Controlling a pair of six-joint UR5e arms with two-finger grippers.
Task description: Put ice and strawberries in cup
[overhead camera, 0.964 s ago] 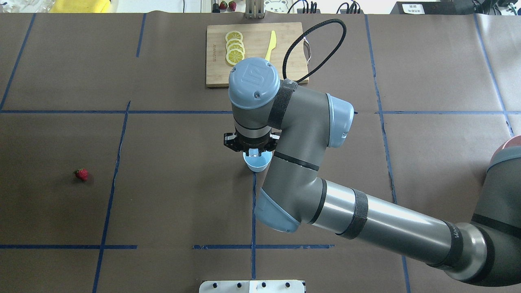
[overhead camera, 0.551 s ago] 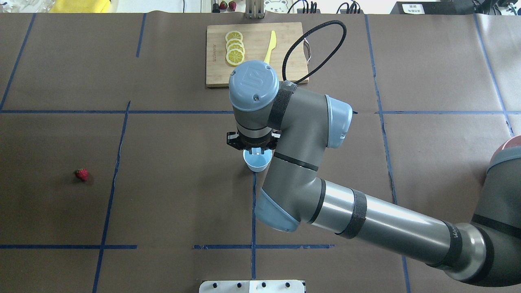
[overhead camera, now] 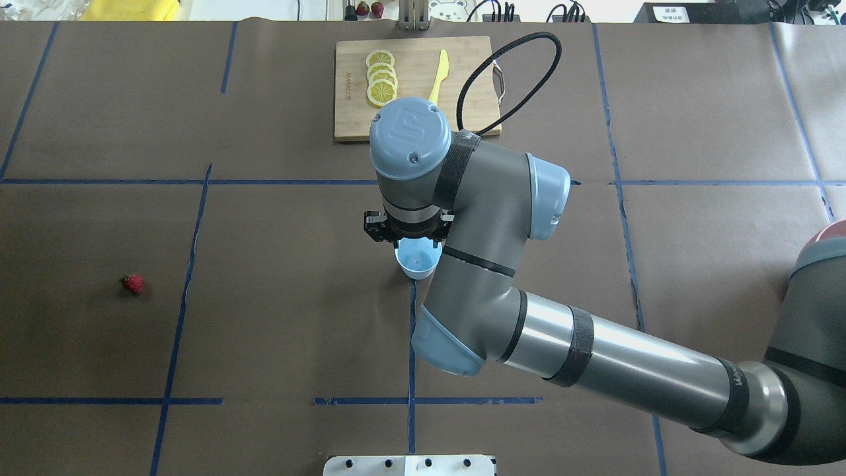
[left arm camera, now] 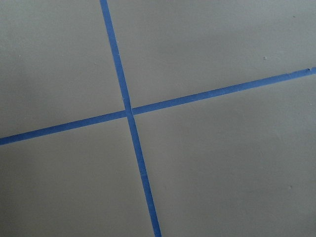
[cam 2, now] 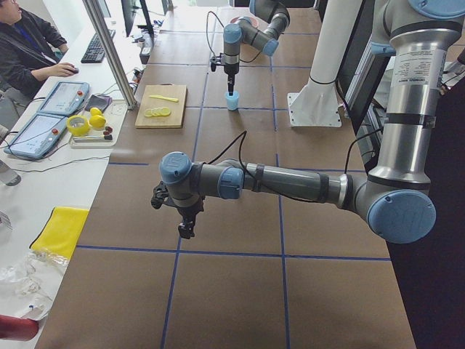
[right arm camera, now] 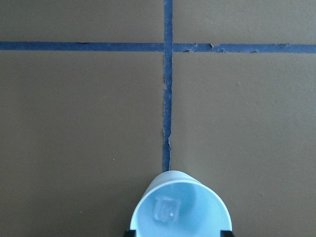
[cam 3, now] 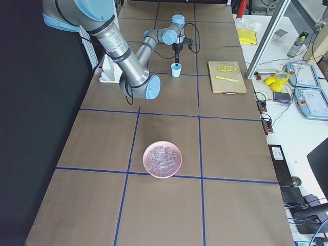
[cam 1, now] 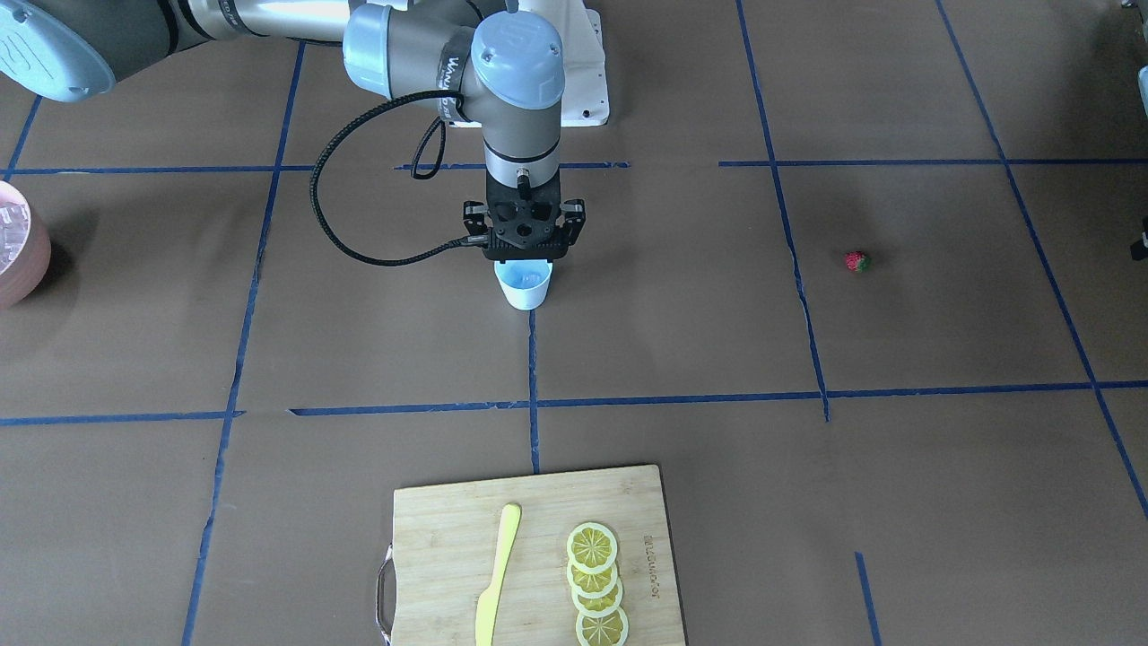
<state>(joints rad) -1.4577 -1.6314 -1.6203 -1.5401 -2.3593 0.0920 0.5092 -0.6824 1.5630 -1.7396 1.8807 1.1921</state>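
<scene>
over the cup [overhead camera: 417, 264], the right gripper [cam 1: 524, 258] points straight down.

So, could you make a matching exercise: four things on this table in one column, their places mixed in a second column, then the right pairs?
Things
1. small white tapered cup
2. tiny red strawberry
3. round yellow lemon slices
4. heap of clear ice cubes

Places
A. in the pink round bowl
B. on the wooden cutting board
C. below the right gripper
D. alone on the brown paper

Pairs: 1-C, 2-D, 3-B, 4-A
</scene>
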